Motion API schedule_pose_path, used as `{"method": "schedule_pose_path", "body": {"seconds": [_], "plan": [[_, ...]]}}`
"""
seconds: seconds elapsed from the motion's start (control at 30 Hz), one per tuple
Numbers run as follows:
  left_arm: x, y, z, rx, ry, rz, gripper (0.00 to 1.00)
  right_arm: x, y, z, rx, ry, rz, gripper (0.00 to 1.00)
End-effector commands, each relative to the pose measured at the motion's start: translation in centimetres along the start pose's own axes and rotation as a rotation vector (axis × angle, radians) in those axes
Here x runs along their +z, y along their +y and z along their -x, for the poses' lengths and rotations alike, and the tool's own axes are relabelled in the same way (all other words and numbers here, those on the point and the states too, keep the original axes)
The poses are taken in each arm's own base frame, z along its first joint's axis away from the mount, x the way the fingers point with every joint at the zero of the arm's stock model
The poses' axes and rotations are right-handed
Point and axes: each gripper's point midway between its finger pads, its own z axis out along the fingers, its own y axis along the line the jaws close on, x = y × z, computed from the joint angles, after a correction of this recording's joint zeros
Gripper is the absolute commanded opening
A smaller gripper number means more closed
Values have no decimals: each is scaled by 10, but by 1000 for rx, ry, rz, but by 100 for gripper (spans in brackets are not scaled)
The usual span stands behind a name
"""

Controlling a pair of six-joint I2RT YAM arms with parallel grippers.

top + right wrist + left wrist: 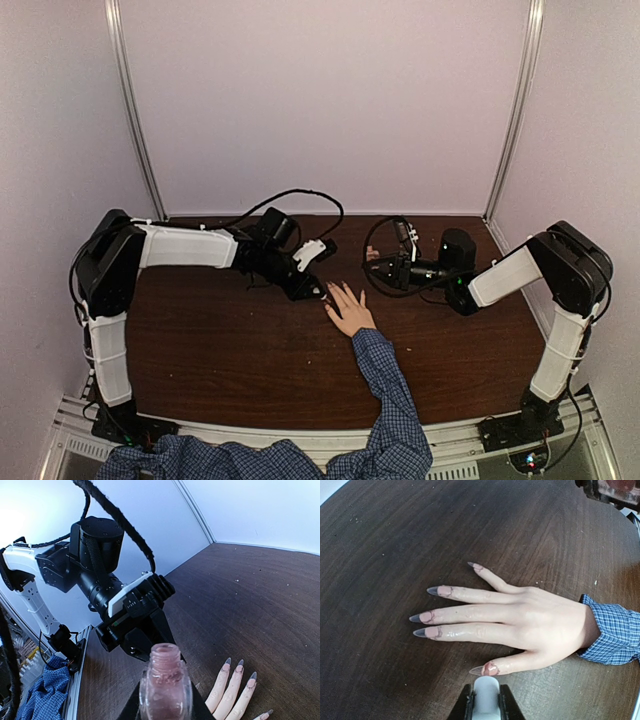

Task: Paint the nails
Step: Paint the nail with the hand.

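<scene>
**Cap over the nails, open bottle held alongside**

From the overhead camera I see the hand (349,311) lying flat, palm down, near the middle of the brown bench (220,345). Its blue checked sleeve (385,380) runs back to the near edge. The hand sits between my two arms, with its tips pointing away and slightly left.

The nails (420,632) are long and pointed. They have translucent grey tips and pinkish patches near the base, and all five rest against the wood. The digits are spread apart, and the skin around them looks glossy.

My left fingers (318,290) are clenched on a white cap (485,694), gripping it from both sides. They are just beside the hand's tips. In the left wrist camera the cap stands right next to the nail of the outermost digit, the one closest to that camera. I cannot tell whether anything touches that nail, because the cap hides what is beneath it.

My right fingers (379,266) are clamped around a small glass bottle (165,692). It is upright with its neck uncovered, the glass clear with a pink tint. It is held near the hand, on its right side, above the bench.

I cannot make out any lettering on the bottle or the cap from these views.
</scene>
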Motion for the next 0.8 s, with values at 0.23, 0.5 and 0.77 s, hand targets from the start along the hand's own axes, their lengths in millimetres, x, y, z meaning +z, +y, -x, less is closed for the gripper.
{"method": "schedule_pose_path", "body": {"seconds": [0.23, 0.5, 0.77], "plan": [[5, 10, -5, -9, 7, 23, 0, -1, 0, 4, -16, -18, 13, 0], [4, 11, -9, -8, 11, 34, 0, -2, 1, 4, -18, -19, 13, 0], [5, 14, -12, -11, 17, 41, 0, -2, 1, 4, -17, -20, 12, 0]]}}
